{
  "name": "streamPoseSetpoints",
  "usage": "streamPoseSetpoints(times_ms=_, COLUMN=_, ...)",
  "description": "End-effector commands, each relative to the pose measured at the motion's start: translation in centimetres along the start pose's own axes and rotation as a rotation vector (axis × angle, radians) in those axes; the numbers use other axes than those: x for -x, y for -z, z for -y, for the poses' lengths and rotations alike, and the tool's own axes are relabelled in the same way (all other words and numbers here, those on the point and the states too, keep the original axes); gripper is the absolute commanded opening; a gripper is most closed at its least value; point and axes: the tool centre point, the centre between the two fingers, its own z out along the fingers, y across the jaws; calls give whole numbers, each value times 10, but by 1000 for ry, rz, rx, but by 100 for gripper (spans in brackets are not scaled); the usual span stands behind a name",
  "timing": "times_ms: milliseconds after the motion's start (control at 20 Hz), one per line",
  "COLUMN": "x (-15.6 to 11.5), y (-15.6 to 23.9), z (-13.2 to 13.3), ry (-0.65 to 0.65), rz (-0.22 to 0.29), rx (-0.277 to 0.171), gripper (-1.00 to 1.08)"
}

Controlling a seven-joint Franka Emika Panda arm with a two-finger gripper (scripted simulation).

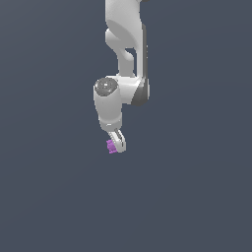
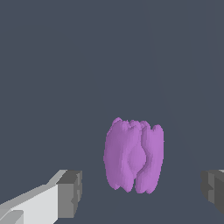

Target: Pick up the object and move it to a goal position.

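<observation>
The object (image 2: 133,155) is a small purple ridged lump, and in the wrist view it sits between my two fingertips. A gap shows on each side of it, so neither dark pad (image 2: 70,192) touches it. My gripper (image 2: 141,193) is open around it. In the exterior view the white arm reaches down and the gripper (image 1: 115,147) sits low over the grey floor. There the object (image 1: 110,146) peeks out on the exterior view's left of the finger (image 1: 118,140). No goal marker shows in either view.
A plain dark grey floor (image 1: 197,197) fills both views. The arm's upper links (image 1: 125,29) rise out of the exterior view's top edge.
</observation>
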Motion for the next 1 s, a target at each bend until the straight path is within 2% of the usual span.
streamPoseSetpoints(times_ms=0, x=-1, y=-2, z=-1, ry=-46, rz=-2, rx=0, gripper=100)
streamPoseSetpoints(times_ms=300, x=-2, y=-6, z=-3, ry=-108, rz=-4, rx=0, gripper=100)
streamPoseSetpoints(times_ms=650, x=-2, y=-8, z=-3, ry=-115, rz=-4, rx=0, gripper=100)
streamPoseSetpoints(times_ms=950, x=-2, y=-30, z=-4, ry=-118, rz=-4, rx=1, gripper=100)
